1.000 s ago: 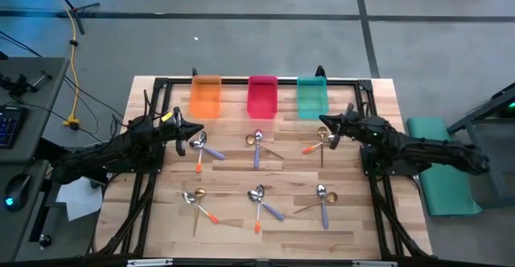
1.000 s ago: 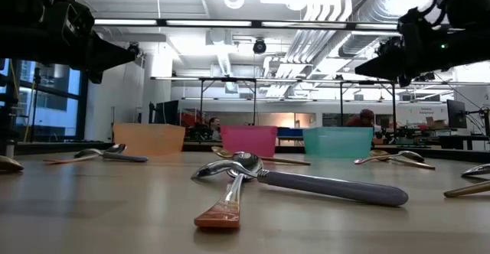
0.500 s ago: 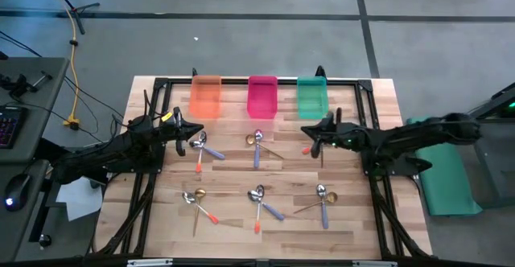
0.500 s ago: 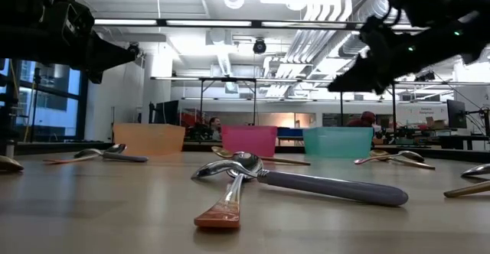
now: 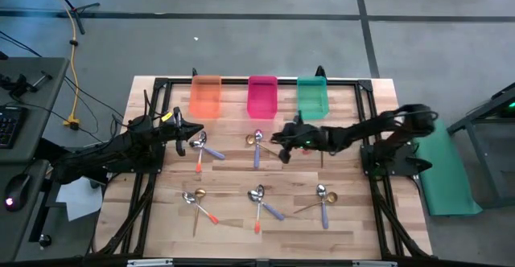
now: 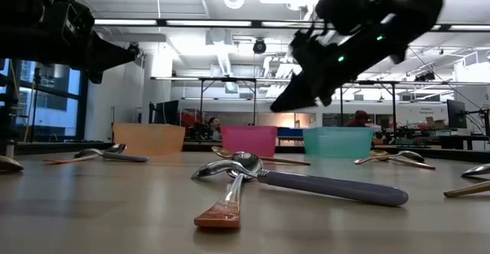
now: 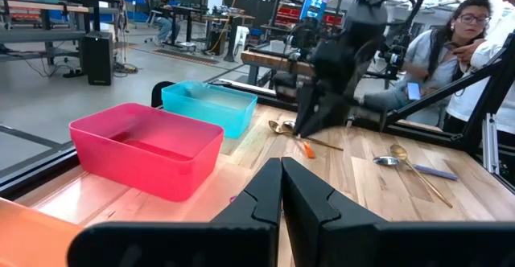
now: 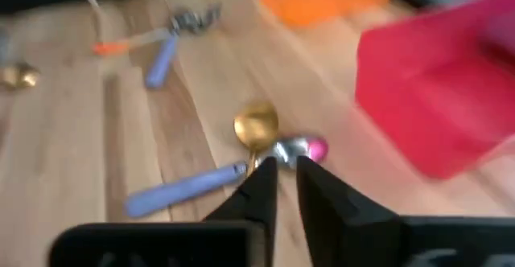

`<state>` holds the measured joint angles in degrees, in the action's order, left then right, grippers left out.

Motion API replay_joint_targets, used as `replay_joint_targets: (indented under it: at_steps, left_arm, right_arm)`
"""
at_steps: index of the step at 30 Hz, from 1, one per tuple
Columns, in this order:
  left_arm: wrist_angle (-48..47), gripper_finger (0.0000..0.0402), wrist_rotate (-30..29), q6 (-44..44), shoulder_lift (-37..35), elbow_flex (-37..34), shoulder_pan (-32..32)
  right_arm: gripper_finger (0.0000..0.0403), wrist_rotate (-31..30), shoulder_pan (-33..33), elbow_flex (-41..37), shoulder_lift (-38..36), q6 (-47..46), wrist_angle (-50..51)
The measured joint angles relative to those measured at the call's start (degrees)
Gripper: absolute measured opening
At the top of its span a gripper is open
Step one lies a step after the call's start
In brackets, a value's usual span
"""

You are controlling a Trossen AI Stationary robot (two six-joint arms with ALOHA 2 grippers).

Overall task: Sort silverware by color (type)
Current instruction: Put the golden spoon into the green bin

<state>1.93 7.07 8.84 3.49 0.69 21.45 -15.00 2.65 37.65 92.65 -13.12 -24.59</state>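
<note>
From above, my right gripper (image 5: 283,149) has travelled away from the spoons near the green bin (image 5: 312,96), where it was a second ago, and now it reaches toward the middle cluster of spoons (image 5: 257,142), just ahead of its tips, in front of the pink bin (image 5: 261,96). My left gripper (image 5: 193,132) has not moved; it waits beside its own cluster (image 5: 201,148), near the orange bin (image 5: 205,96).

From table height, my right arm has swung across and now hangs in front of the pink bin (image 6: 249,140), clear of the wood.

In the left wrist view, my left fingers (image 7: 310,199) are pressed together with nothing between them.

In the right wrist view, my fingers (image 8: 259,182) stand a little apart and empty, with a gold spoon (image 8: 256,128) and a purple-handled spoon (image 8: 187,188) directly under them. I judge no spoon is sorted yet; the right arm has only chosen a new target.
</note>
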Motion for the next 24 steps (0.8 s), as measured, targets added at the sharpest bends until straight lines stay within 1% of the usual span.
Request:
replay_joint_targets:
  at_steps: [5, 7, 9, 14, 18, 24]
  left_arm:
    - [0.0, 0.0003, 0.0, 0.0, 0.0, 0.0, 0.0]
    - [0.0, 0.0003, 0.0, 0.0, 0.0, 0.0, 0.0]
    - [0.0, 0.0003, 0.0, 0.0, 0.0, 0.0, 0.0]
    - [0.0, 0.0003, 0.0, 0.0, 0.0, 0.0, 0.0]
    - [0.0, 0.0003, 0.0, 0.0, 0.0, 0.0, 0.0]
    - [0.0, 0.0003, 0.0, 0.0, 0.0, 0.0, 0.0]
  right_arm:
    - [0.0114, 1.0, 1.1, 7.7, 7.8, -3.7, 10.5]
    - [0.0132, 2.7, 1.4, 10.6, 10.5, -3.9, 13.0]
    - [0.0141, 4.2, 1.6, 13.0, 12.5, -4.1, 14.5]
    - [0.0140, 7.9, 2.0, 17.3, 15.8, -4.5, 15.5]
    - [0.0124, 8.4, 2.0, 19.1, 16.5, -4.5, 18.3]
    - [0.0100, 9.5, 2.7, 19.4, 16.5, -3.1, 21.5]
